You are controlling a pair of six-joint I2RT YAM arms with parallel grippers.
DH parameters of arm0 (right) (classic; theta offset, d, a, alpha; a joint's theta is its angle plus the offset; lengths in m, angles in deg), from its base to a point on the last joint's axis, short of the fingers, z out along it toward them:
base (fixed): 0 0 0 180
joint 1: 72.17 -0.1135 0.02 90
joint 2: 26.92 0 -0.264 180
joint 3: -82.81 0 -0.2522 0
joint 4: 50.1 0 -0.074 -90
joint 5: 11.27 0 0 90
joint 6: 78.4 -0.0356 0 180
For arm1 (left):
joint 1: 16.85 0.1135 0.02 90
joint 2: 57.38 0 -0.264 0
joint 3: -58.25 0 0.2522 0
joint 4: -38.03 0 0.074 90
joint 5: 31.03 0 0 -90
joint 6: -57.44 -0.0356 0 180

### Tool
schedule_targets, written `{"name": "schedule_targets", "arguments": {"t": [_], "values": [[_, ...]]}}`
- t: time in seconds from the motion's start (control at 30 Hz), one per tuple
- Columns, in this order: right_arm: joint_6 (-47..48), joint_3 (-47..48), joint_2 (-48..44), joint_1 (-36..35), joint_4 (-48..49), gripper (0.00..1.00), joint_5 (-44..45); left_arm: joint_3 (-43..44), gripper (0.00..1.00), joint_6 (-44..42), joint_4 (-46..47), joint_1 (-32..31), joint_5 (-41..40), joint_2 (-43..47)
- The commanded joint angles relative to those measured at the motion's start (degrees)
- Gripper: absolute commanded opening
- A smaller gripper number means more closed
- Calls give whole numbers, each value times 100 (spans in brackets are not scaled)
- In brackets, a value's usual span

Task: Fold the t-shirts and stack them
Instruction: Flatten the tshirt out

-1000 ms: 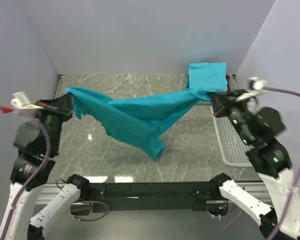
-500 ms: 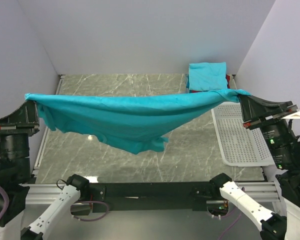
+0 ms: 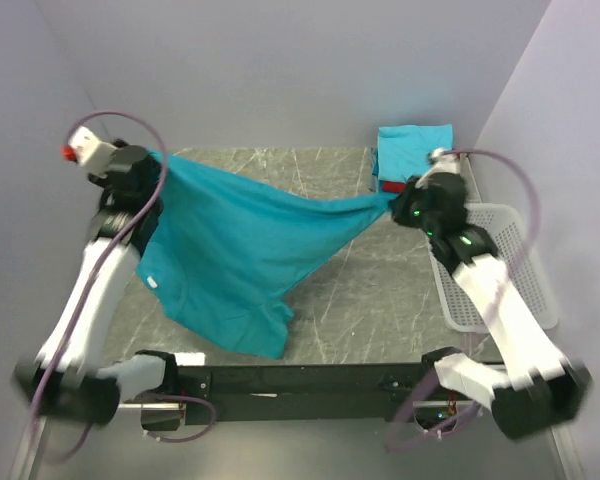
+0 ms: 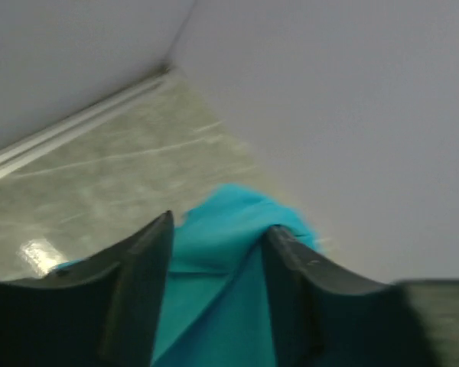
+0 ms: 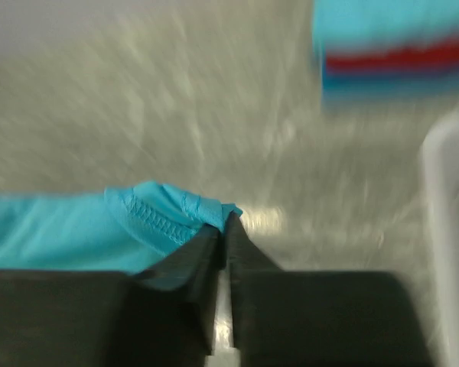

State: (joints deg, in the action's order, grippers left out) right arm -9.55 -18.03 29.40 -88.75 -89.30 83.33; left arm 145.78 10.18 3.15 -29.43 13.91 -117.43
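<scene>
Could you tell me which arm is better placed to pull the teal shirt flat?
Probably the right: the right gripper is shut on the teal shirt, while the left gripper has its jaws apart around the cloth.

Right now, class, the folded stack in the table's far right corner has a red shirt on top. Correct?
No. The folded stack is in that corner, but its top shirt is teal; the red shirt lies beneath it, as the right wrist view shows.

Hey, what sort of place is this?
Probably a robot lab cell: plain walls box in a marble-look table, and the left arm and right arm are bolted to a metal rail at its near edge.
</scene>
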Motion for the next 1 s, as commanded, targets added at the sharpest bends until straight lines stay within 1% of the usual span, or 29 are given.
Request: {"name": "schedule_targets", "arguments": {"t": [0.0,0.03,0.07,0.1,0.13,0.17,0.23,0.37,0.43,0.47,0.5,0.53,0.57,0.6,0.63,0.67,0.7,0.77,0.8,0.9,0.97], "values": [[-460,-897,1131,479,319,19,-986,-794,59,-11,1064,1035,1645,-1015],[-391,-820,1432,550,232,49,-1048,-786,66,-38,1162,1116,1963,-1539],[-338,-671,1713,585,-125,56,-945,-490,78,32,1059,1135,2157,-1771],[-329,-348,2125,577,-303,63,-761,-339,81,67,745,1135,2316,-1982],[-311,-249,2234,577,-409,73,-576,-268,85,50,733,1135,2457,-2202],[-294,-204,2235,568,-427,78,-600,-250,91,24,767,1135,2536,-2247],[-250,-230,2121,577,-314,80,-671,-320,95,-20,847,1135,2642,-2169],[-83,-353,1849,542,-76,81,-1144,-731,96,76,671,1135,2747,-1818],[23,-432,1795,402,-41,82,-1155,-1004,98,173,636,1135,3177,-1502],[58,-528,1743,349,37,82,-1137,-1362,98,286,671,1135,3414,-1388],[102,-555,1743,270,73,82,-1146,-1540,99,348,697,1135,3633,-1273],[154,-573,1743,208,91,82,-1154,-1733,99,419,732,1126,4166,-1046],[189,-564,1786,51,108,82,-1146,-2170,99,524,854,1126,4407,-922],[199,-555,1813,-29,135,83,-1085,-2410,99,568,960,1117,4601,-642],[233,-547,1848,-125,187,83,-1032,-2664,100,699,1031,1117,4977,-491],[242,-547,1918,-309,222,83,-988,-3206,99,779,1232,1082,5093,-316],[251,-547,1962,-380,284,83,-970,-3481,99,840,1321,1012,5199,16],[225,-529,2163,-565,477,84,-1048,-4113,99,1043,1357,959,5253,326],[216,-529,2260,-618,547,84,-1136,-4274,99,1078,1331,855,5253,571],[146,-433,2743,-715,802,85,-1453,-4740,99,1219,1033,582,4981,871],[102,-258,3172,-750,829,85,-1488,-5055,100,1324,1005,555,4910,942]]}}
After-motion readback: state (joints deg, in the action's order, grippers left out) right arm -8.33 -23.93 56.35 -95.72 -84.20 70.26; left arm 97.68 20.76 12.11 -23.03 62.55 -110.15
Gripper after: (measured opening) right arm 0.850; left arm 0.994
